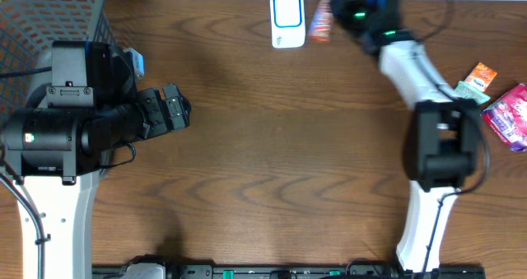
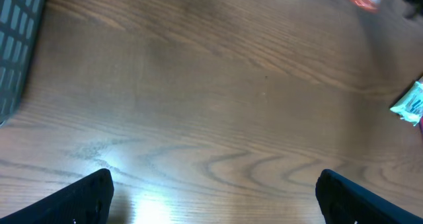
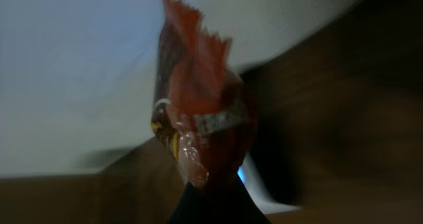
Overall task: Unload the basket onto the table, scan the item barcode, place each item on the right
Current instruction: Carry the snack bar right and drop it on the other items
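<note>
- right jaws: closed tight on a red-orange snack packet (image 3: pixel 198 125). They pinch its lower end, so the crimped top and printed face stand clear of them. My read is that this kept the print unobstructed for a scan.
- packet location: far edge of the tabletop (image 1: pixel 272 147), just beside the right side of the white barcode scanner (image 1: pixel 287 20). It is held by the right arm, not lying flat.
- barcode: the right wrist view is blurred, so I can't find the code or say which face points at the scanner.
- step, as I judge it: presenting the packet to the scanner. It likely needs only to be let go toward them next.
- risk: the thin foil is held at one end, so it can flop or twist and stray as it is let go.
- left jaws: spread wide and empty, hovering over bare tabletop near the left edge, beside the wire basket (image 1: pixel 49 16). They look parked clear of the scan zone.
- right edge of the tabletop: an orange sachet (image 1: pixel 480 76) and a pink pack (image 1: pixel 510 114), well apart from the scanner. Probably already done.
</note>
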